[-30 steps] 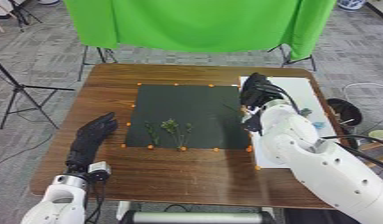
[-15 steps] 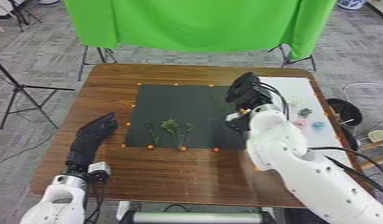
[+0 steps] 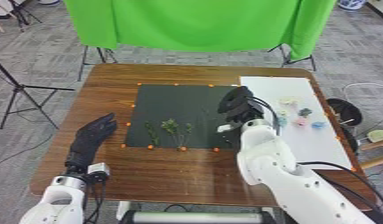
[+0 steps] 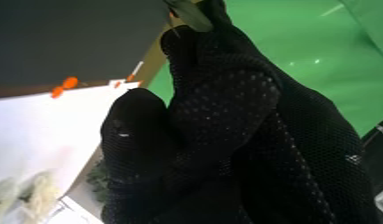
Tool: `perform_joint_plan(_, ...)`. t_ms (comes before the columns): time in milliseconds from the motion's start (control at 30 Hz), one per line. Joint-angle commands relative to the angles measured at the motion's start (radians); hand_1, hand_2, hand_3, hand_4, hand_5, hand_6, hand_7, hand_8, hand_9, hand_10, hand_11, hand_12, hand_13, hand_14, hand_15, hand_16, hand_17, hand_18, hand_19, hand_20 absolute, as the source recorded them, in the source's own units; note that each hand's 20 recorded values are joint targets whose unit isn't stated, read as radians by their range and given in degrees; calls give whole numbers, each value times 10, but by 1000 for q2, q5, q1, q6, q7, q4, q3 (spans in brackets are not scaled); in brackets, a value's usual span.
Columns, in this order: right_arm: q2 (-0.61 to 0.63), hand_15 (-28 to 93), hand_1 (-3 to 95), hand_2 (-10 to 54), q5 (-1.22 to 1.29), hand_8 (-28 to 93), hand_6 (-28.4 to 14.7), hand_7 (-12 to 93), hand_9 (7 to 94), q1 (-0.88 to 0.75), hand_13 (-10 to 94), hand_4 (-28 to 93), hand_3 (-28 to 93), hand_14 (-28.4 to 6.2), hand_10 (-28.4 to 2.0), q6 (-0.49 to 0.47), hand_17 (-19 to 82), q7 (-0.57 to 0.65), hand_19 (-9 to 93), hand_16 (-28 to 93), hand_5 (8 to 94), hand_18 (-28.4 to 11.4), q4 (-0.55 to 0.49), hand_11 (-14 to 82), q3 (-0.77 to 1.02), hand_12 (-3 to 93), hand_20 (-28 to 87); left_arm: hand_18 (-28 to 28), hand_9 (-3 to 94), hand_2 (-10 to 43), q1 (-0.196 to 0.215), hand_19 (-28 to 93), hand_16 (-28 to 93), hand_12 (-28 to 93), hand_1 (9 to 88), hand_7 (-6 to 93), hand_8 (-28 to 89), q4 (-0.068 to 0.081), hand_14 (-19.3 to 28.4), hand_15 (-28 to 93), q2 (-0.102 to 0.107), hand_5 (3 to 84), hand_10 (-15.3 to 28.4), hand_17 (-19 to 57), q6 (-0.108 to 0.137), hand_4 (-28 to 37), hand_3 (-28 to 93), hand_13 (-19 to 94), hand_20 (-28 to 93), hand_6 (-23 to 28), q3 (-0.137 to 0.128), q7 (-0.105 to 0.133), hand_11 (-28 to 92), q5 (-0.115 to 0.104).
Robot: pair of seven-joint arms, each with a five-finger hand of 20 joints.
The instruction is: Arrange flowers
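One green sprig point(image 4: 193, 17), smooth, slender leaf, pinched in right hand point(image 3: 238, 103); left hand point(image 3: 98, 128) loose, fingers extended.

On your brown wooden table point(image 3: 107, 100) lie a flat dark-grey mat point(image 3: 170, 107), a white rectangular sheet point(image 3: 322, 145) to its right, and small round orange markers point(image 3: 150, 147).

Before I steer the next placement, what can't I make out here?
- Green leaf in the right robot hand: full length; cut off by the right wrist view's top edge.
- Right edge of the dark mat: head view, partly behind that hand.
- Blooms on the white sheet: kinds; too small in the head view, blurred in the right wrist view.
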Motion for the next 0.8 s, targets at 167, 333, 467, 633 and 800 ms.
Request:
perform_joint_plan(167,-26,533,622,-95,-12,126,-64,420,937,-28,937,-3,620,-10,-123,-11,796,17,767,162,721,-15,24,192,-27,332,407,92,417,-95,26,19,-4,109,261,110,-66,3,143,96,-8,438,123,73,-17,-229,705,344,161,25,-2,-26,151,4)
perform_joint_plan(333,-26,531,625,-95,-17,120,-64,422,937,-25,937,-8,618,-11,-125,-13,796,20,767,163,721,-16,36,187,-33,323,405,92,417,-95,24,18,-4,109,260,110,-66,2,144,96,-8,438,123,73,-18,-228,705,343,161,25,0,-29,149,5)
perform_joint_plan(467,-32,530,625,-95,-10,120,-63,423,937,-23,937,-6,616,-11,-124,-10,796,31,767,164,719,-17,56,184,-32,319,404,92,417,-95,24,18,-3,110,260,110,-66,3,144,96,-8,438,123,73,-22,-227,704,343,161,25,2,-34,150,6)
perform_joint_plan(633,-38,529,623,-95,6,118,-63,424,937,-20,937,-6,613,-11,-121,0,795,40,767,164,717,-18,73,182,-36,316,404,92,417,-95,22,18,-3,110,260,110,-66,3,144,96,-8,438,123,73,-24,-226,704,342,161,25,2,-35,150,6)
perform_joint_plan(800,-43,528,622,-95,6,116,-61,428,937,-19,937,-6,613,-11,-119,-3,794,43,765,164,714,-19,82,180,-44,318,404,92,417,-95,20,18,-3,110,261,109,-66,5,145,95,-8,437,123,73,-27,-226,704,342,161,25,3,-36,150,6)
